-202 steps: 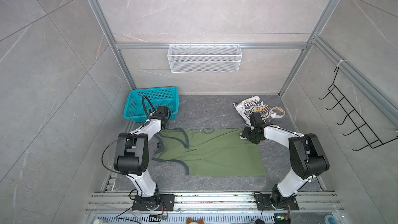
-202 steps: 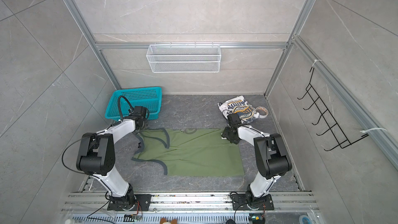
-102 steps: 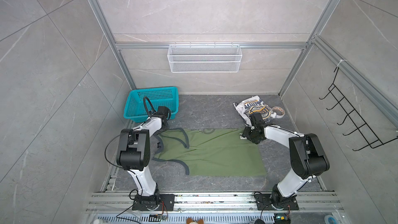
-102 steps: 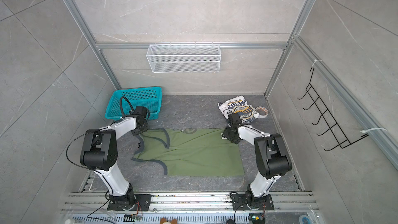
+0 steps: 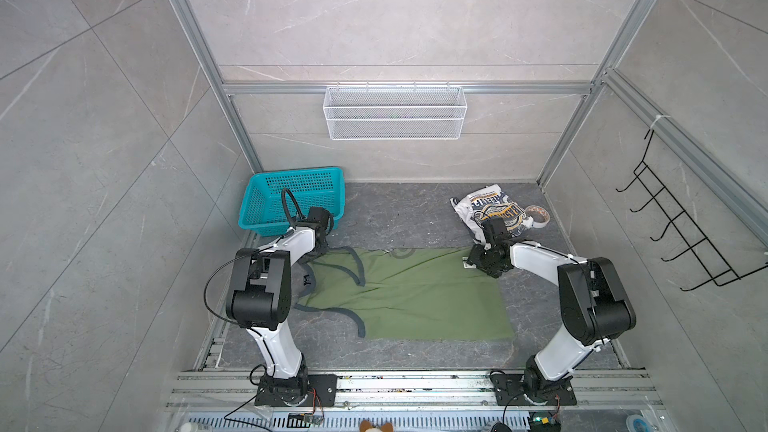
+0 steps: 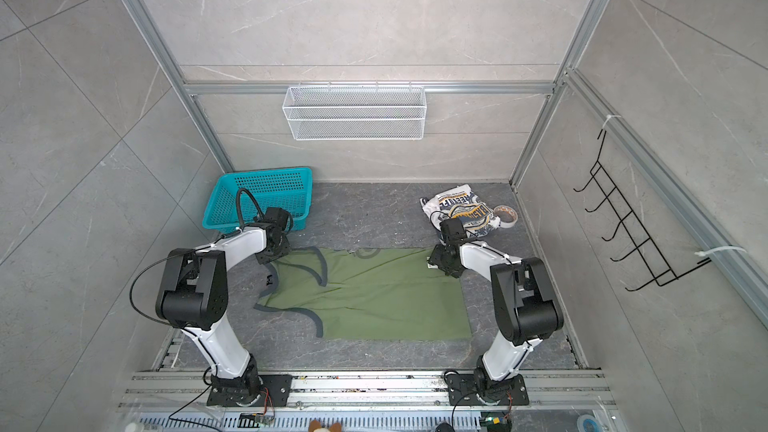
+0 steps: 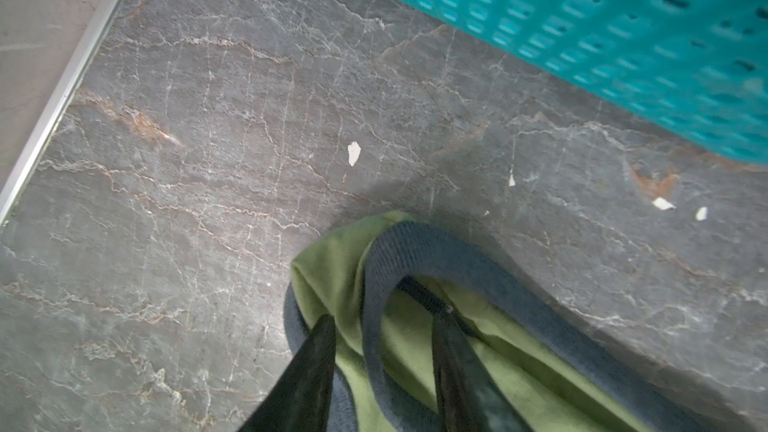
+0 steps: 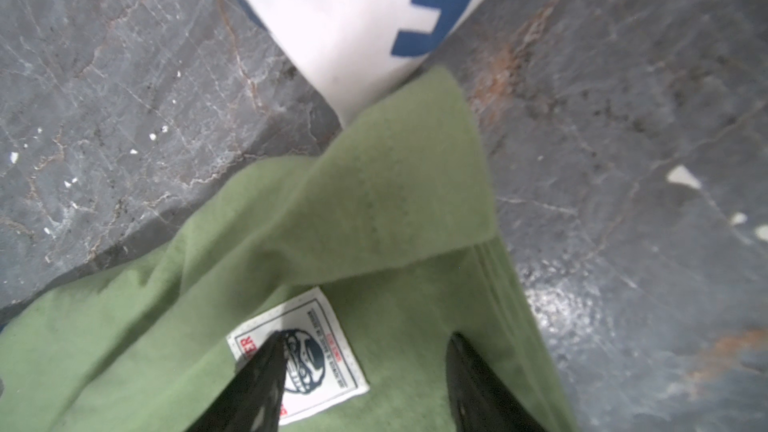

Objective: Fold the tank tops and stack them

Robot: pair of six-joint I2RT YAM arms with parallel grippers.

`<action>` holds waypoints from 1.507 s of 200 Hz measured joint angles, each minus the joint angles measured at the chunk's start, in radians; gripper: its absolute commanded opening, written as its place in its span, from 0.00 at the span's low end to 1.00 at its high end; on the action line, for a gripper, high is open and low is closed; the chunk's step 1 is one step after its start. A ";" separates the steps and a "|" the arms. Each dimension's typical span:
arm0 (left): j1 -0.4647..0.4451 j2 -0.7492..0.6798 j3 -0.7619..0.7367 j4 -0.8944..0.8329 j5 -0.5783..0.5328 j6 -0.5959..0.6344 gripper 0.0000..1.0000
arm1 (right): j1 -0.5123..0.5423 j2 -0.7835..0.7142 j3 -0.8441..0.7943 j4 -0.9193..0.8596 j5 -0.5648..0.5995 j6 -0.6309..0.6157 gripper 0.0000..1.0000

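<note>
**Olive top flat on the counter, fingers at both far corners**

Top views. Olive green tank top point(image 5: 415, 297) spread flat across the middle of the dark stone counter point(image 5: 407, 209). Grey-trimmed straps toward the left arm point(image 5: 291, 243), hem toward the right arm point(image 5: 540, 257). White tank top point(image 5: 486, 211) crumpled in the far right corner, badge print up, just beside a tape roll point(image 5: 537, 216). Teal basket point(image 5: 266, 201) in the far left corner, just behind the left wrist. Same layout in both top views. Left wrist low over the far strap, right wrist low over the far hem corner, fingertips hidden beneath both.

Left wrist view. Left fingers point(image 7: 311, 367) part open at the far shoulder strap. Bunched green cloth and a loop of grey trim point(image 7: 415, 243) lying loose between the two dark tips. Bare counter beyond, flecked with pale chips. Basket wall close by, apart from the cloth.

Right wrist view. Right fingers point(image 8: 473, 388) spread apart and open, tips down on the green cloth near the hem, flat cloth between them. White sewn label point(image 8: 328, 367) partly under one tip. Hem corner folded back over itself just past the tips. Edge of the white tank top, with blue print, meeting that corner; touching or overlapping, cannot tell which.
</note>
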 measured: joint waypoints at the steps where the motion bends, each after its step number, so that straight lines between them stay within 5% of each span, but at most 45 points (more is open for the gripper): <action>1: 0.000 0.000 0.000 0.000 0.000 0.000 0.36 | 0.000 0.000 0.000 0.000 0.000 0.000 0.63; 86: 0.077 0.023 0.036 -0.016 0.011 -0.010 0.17 | -0.007 0.000 0.000 0.000 0.000 0.001 0.63; 123: 0.097 -0.059 -0.080 0.044 0.022 -0.029 0.08 | -0.016 0.006 0.008 -0.006 0.000 0.016 0.63; 169: 0.101 -0.284 -0.259 0.140 0.016 -0.071 0.10 | -0.025 0.018 0.023 -0.019 0.000 0.026 0.63; 209: 0.185 -0.261 -0.267 0.168 0.070 -0.123 0.12 | -0.033 0.018 0.024 -0.022 0.000 0.039 0.63; 241: 0.240 -0.180 -0.257 0.161 0.140 -0.136 0.25 | -0.037 0.018 0.024 -0.022 0.000 0.042 0.63; 302: 0.246 -0.162 -0.196 0.158 0.187 -0.101 0.77 | -0.049 -0.024 0.010 -0.054 0.001 0.023 0.70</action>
